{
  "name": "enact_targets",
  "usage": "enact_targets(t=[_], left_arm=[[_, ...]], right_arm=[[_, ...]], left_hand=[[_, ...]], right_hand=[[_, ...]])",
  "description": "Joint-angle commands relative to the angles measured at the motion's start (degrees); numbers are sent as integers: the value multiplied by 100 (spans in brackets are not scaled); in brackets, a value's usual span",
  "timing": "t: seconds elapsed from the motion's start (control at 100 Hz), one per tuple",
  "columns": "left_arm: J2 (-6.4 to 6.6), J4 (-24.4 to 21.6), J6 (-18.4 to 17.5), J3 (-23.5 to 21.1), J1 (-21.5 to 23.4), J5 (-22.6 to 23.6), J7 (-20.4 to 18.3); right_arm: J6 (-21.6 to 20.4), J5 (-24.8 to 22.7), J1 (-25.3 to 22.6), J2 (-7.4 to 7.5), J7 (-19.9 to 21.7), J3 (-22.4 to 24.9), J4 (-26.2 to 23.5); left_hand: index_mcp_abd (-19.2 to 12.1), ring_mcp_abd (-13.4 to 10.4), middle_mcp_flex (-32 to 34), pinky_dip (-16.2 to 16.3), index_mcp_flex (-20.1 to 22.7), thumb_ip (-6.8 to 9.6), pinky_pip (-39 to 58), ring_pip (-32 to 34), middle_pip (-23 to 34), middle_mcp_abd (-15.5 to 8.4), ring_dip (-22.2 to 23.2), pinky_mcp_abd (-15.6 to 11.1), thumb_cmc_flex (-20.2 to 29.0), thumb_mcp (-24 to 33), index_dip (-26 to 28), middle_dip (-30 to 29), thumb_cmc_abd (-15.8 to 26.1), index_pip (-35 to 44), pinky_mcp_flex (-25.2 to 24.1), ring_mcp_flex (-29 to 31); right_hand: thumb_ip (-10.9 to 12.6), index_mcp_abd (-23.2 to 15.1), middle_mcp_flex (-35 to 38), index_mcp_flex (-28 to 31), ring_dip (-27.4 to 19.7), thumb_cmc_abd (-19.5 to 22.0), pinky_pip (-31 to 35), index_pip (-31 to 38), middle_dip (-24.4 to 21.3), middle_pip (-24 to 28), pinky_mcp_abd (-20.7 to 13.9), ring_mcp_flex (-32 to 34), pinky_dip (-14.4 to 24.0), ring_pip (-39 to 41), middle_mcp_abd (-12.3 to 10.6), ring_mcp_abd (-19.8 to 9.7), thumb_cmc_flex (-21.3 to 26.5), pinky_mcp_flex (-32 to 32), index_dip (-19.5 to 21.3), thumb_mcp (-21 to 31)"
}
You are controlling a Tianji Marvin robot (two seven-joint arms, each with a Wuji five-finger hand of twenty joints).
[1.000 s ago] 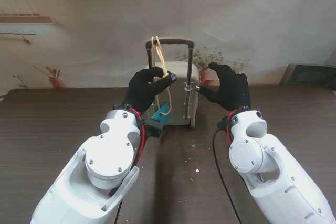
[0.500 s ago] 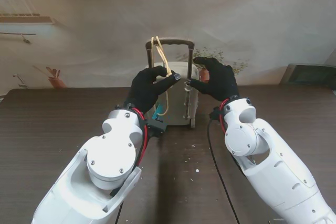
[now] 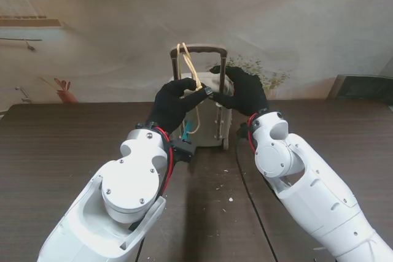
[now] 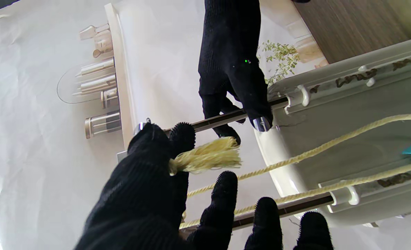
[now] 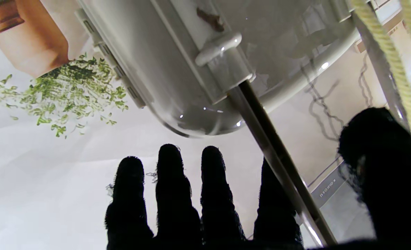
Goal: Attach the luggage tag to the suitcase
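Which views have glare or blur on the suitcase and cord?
Right wrist view: specular highlights on the suitcase shell, cord at the edge slightly soft. Left wrist view: sharp, frayed cord end crisp, backdrop overexposed at one corner. Stand view: even, dim, no glare.

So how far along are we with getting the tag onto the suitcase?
Not done yet: the yellow cord is looped over the suitcase pull handle, teal tag hanging below. In hand: the left hand pinches the cord's frayed end; the right hand reaches around a handle post. Left: no knot visible.
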Motion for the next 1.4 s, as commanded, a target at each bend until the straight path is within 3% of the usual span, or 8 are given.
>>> enact_targets(t=[0.0,0.26,0.47,0.84,1.07,1.39], left_arm=[[-17,-95,-9,14,12,-3,-85],[-18,-104,-3,22,18,-24,-91],[-32,-83,12,50,-25,-66,-88],[-19,71,-49,381,-262,-304,-377],[-18,233,-19,535,-319,-399,-517],[48,318,0,592,-205,-490,-739]], right_arm=[[-42,49,106,-35,66,-38,99],[-248,-60,485,-99,-184,-342,701],[-223,-187,619,-125,-323,-510,975],[-81,-215,510,-128,-375,-499,966],[-95,-201,449,-121,-357,-490,941],[-112,-188,443,-118,-333,-502,937]], left_hand=[[-834,-2,40,111,30,68,22,134,70,-24,186,6,243,-159,98,112,245,139,26,52],[-822,16,42,114,16,70,15,148,68,-30,212,7,252,-160,95,112,256,125,42,50],[-861,36,84,116,-2,69,17,200,86,-28,262,21,255,-171,105,119,261,121,83,58],[-854,271,511,205,-7,75,151,946,361,-82,590,111,244,-201,220,279,268,169,440,110],[-804,455,739,345,11,77,262,1441,573,-78,572,185,247,-202,282,452,263,201,672,137],[-751,503,849,424,24,80,288,1764,666,-94,504,186,266,-195,323,540,255,210,765,136]], right_hand=[[107,-271,-124,-142,-46,-90,-69,111,31,75,-158,-104,75,-27,-166,-173,-107,-14,-46,130],[117,-575,-73,-40,-14,-158,4,237,58,136,-139,-51,144,64,-199,-189,-79,70,-20,297],[155,-865,98,383,13,-135,131,470,90,221,-114,57,201,202,-215,-186,10,174,70,550],[148,-744,347,1018,0,-161,272,520,86,206,-79,153,189,320,-185,-150,12,221,117,674],[144,-733,473,1196,-4,-186,337,500,84,193,-67,209,162,355,-188,-141,9,257,132,687],[141,-727,608,1343,-9,-186,398,478,77,163,-85,271,119,371,-191,-140,7,300,147,695]])
